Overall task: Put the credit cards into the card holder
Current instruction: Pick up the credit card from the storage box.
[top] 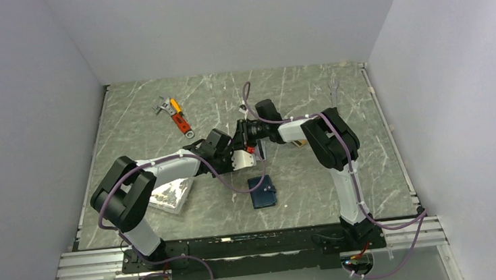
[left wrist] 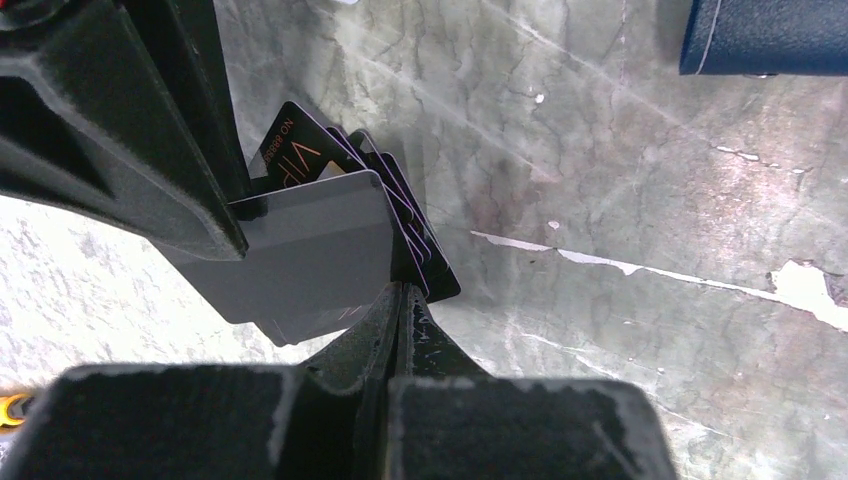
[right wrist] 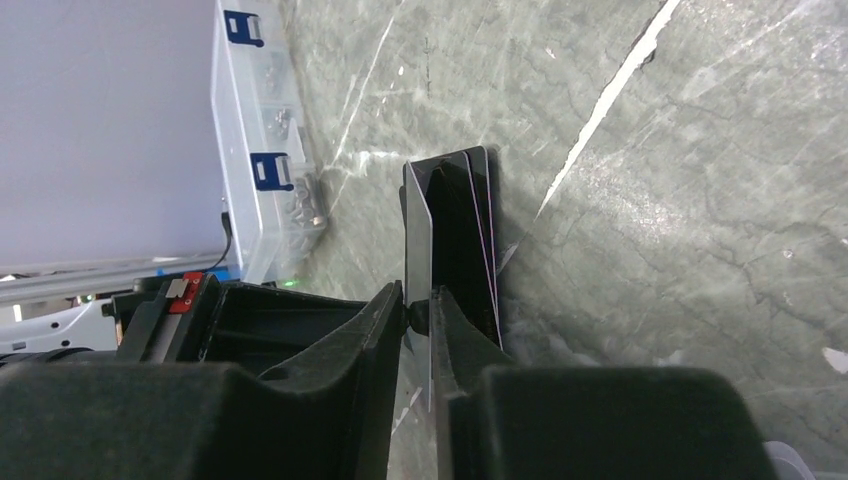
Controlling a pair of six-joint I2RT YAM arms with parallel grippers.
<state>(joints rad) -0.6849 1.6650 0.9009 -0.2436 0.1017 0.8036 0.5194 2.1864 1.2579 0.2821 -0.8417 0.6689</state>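
Over the middle of the desk [top: 309, 101], the right jaws are closing around the credit cards [right wrist: 460, 230], which are fanned (a grey face in front, a black VIP card behind). The left jaws are pressing together, gripping the edge of the cards, with their tips at the fan's lower corner. The card holder [top: 262, 191] is lying flat on the desk, nearer and slightly right.

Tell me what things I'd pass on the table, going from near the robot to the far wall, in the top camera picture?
Navy card holder → credit cards → orange-handled wrench. The clear plastic box sits level with the card holder, so I left it out.
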